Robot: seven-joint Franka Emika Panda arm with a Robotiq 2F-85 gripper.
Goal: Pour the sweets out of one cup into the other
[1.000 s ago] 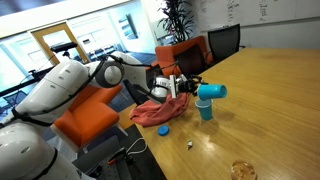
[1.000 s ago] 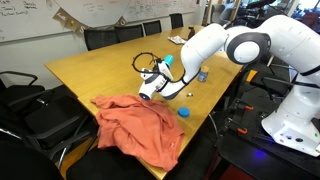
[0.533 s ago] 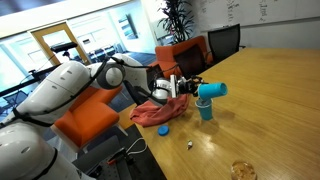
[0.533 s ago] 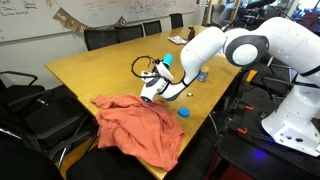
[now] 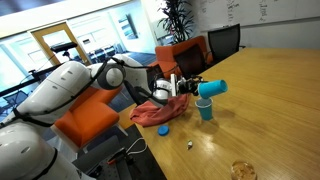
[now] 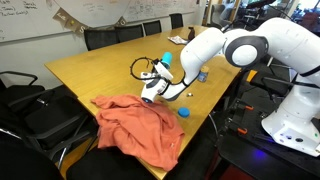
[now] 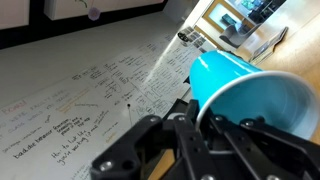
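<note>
Clamping the tipped cup (image 5: 213, 90), smooth blue and tapered, the gripper (image 5: 197, 88) hangs above the upright cup (image 5: 205, 109).

Blue cup (image 7: 240, 90) cropped at wrist view's right edge; table speck (image 5: 190, 146) too small to identify.

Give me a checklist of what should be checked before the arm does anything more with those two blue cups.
1. Grip: the gripper is shut on the tipped blue cup: ok.
2. The standing blue cup is upright on the table: ok.
3. Tipped cup's mouth above the standing cup: it looks so in an exterior view: ok, though depth is hard to judge.
4. Tipped cup emptied: the wrist view shows no sweets in the part of the inside that shows: cannot tell for the rest.
5. Nothing spilled: a small pale piece lies on the table: not ok if it is a sweet.
6. Orange cloth clear of the standing cup: cannot tell.
</note>
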